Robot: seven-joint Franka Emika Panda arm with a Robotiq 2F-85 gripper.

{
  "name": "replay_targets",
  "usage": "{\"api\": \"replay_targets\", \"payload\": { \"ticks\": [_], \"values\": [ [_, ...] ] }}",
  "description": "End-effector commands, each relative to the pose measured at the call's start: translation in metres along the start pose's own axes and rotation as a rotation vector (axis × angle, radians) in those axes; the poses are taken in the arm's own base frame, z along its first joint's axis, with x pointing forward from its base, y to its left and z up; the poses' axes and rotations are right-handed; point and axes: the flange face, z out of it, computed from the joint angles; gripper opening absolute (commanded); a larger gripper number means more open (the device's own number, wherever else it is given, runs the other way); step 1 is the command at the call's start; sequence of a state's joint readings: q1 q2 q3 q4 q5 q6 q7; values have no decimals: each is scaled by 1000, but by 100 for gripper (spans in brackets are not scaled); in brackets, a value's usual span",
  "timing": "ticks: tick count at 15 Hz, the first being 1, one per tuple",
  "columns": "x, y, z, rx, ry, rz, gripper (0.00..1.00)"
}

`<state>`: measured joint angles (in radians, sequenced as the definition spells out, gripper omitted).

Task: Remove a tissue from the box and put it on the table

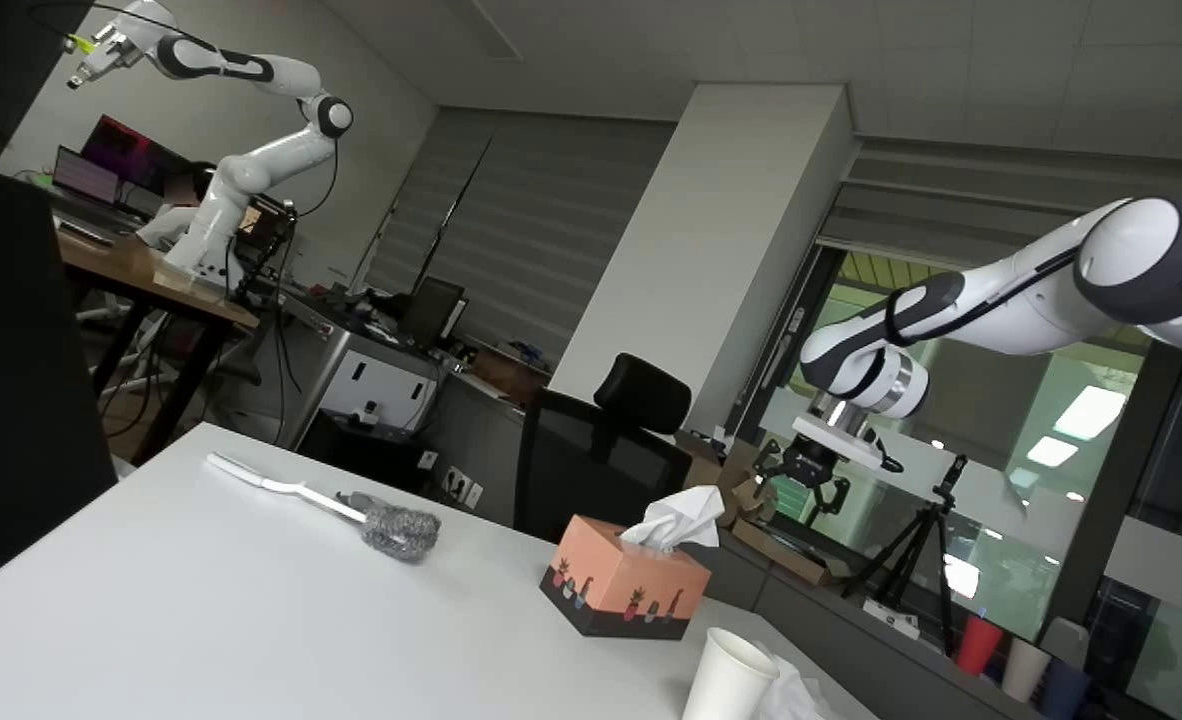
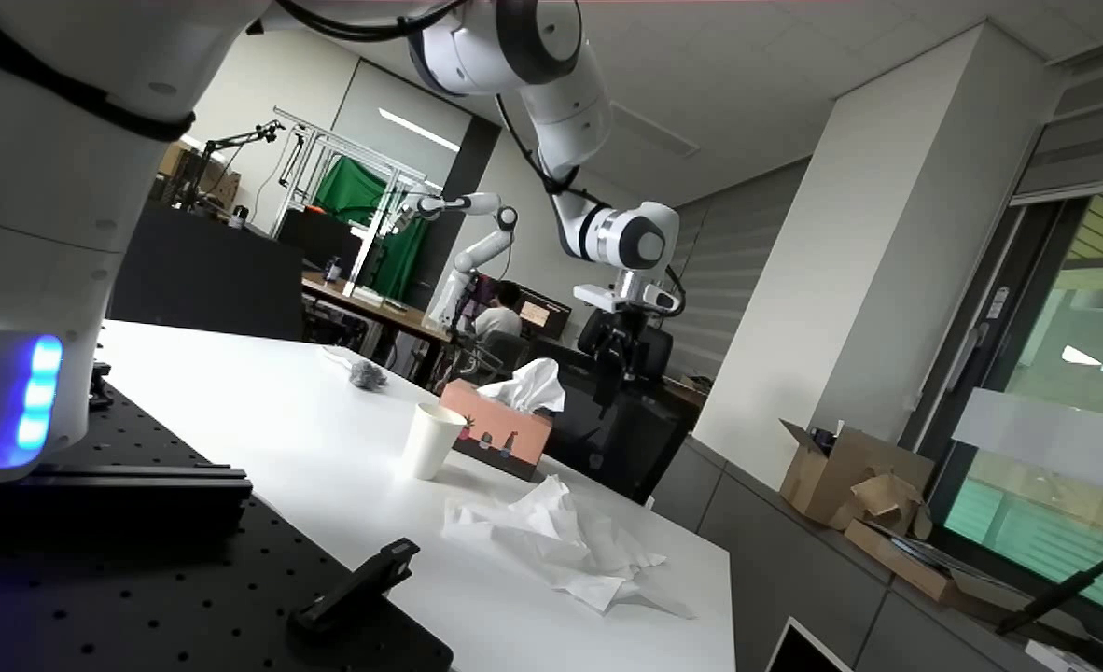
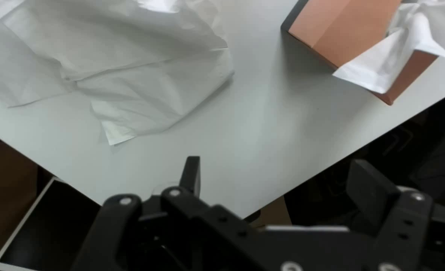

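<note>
A large, plain white table (image 1: 331, 620) stretches across the lower part of both exterior views. A white and dark gray robot arm (image 1: 1031, 300) bends down over the scene, its end above the level of the table. Beyond the table's edge stands a black mesh office chair (image 1: 591, 460). On the table lies a loose tissue (image 2: 561, 541), white, thin and crumpled; whether it is one sheet or several cannot be told. In the wrist view a strip of bare table separates it from the tissue box (image 1: 631, 580), which is salmon-orange with a dark base and small potted plants printed on its sides. The gripper (image 3: 277, 171) is black and hangs in the air, well apart from the box and the loose tissue, its two fingers spread wide. Farther along the table lies a brush (image 1: 401, 530) with a fluffy gray head and a slim white handle. A tuft of tissue (image 1: 679, 515) rises from the top of the box, one corner drooping over the side. A white paper cup (image 2: 432, 439) stands upright near the box and the loose tissue.
</note>
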<state>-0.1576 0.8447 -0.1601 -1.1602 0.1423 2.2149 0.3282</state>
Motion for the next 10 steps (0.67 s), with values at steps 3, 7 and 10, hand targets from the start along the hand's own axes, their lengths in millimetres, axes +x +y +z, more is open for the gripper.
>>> {"api": "replay_targets", "payload": {
  "ticks": [3,7,10],
  "values": [
    [16,-28,-6,75,-97,257,100],
    [9,-36,-13,107,-241,382,100],
    [9,-37,-18,179,-335,467,100]
  ]
}}
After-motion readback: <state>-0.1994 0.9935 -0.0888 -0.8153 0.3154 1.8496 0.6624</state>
